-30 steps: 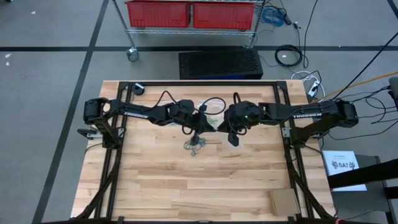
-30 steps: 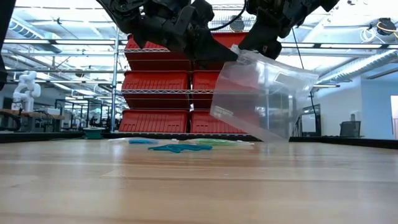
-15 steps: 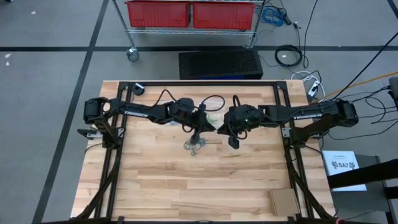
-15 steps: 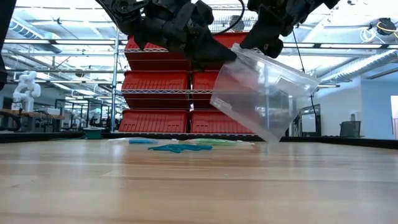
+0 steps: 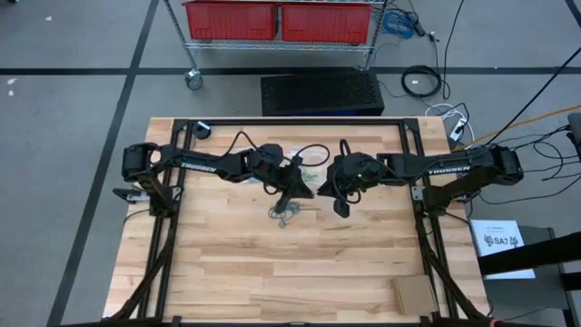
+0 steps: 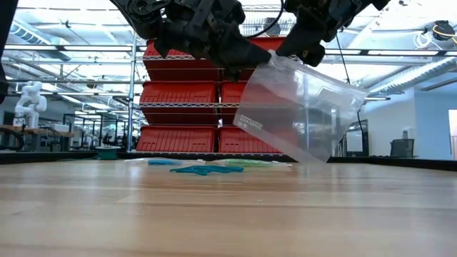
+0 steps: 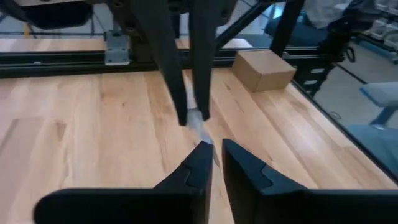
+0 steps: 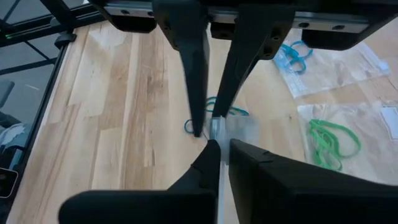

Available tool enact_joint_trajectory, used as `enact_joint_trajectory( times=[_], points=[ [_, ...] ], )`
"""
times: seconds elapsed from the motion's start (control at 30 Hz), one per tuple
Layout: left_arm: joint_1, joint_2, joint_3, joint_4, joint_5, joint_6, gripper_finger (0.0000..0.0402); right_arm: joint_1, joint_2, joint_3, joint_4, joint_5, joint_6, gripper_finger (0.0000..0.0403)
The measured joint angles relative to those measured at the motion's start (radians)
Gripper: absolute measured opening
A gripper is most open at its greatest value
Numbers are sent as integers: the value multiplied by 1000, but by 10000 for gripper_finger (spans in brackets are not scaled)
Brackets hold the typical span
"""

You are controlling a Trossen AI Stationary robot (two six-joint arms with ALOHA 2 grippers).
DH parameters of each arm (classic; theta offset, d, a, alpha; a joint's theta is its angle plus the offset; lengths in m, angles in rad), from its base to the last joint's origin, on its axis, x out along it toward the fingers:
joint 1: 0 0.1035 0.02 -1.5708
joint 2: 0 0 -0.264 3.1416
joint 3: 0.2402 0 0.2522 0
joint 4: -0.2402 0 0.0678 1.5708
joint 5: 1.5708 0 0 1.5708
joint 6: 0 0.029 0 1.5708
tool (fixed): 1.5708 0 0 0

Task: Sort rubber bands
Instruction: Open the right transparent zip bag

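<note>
Tilted further: clear bag (image 6: 296, 111) (nothing visible inside), gripped by right pincer (image 6: 296, 50).

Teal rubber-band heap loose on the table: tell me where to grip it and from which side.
Pinch the heap of teal rubber bands across its middle, straight down from above: it lies low and flat on the wooden table, leaving nothing to catch sideways. The left hand is free; only the right hand pinches the clear plastic bag.

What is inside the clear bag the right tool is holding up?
The clear bag, held off the table by the right tool, looks empty; only red bins show through it.
</note>
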Motion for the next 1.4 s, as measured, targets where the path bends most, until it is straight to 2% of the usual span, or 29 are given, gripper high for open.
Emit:
enact_joint_trajectory(
  times=[0.3, 0.6, 0.73, 1.0, 1.4],
  points=[
    [-1, 0, 0, 5, 5, -48, 118, 0, 0, 0, -6, 1, 0, 0],
    [0, 0, 1, 17, -74, -78, 123, 0, 0, 0, 5, 1, -4, 0],
    [0, 0, 1, 18, -91, -77, 106, 0, 0, 0, 5, 1, -4, 0],
    [1, 1, 1, 38, -103, -46, 11, -1, 0, 0, 4, 4, -4, 0],
    [26, -6, 1, 40, -104, -21, 3, -1, 0, 0, -55, 10, 28, 0]
  ],
)
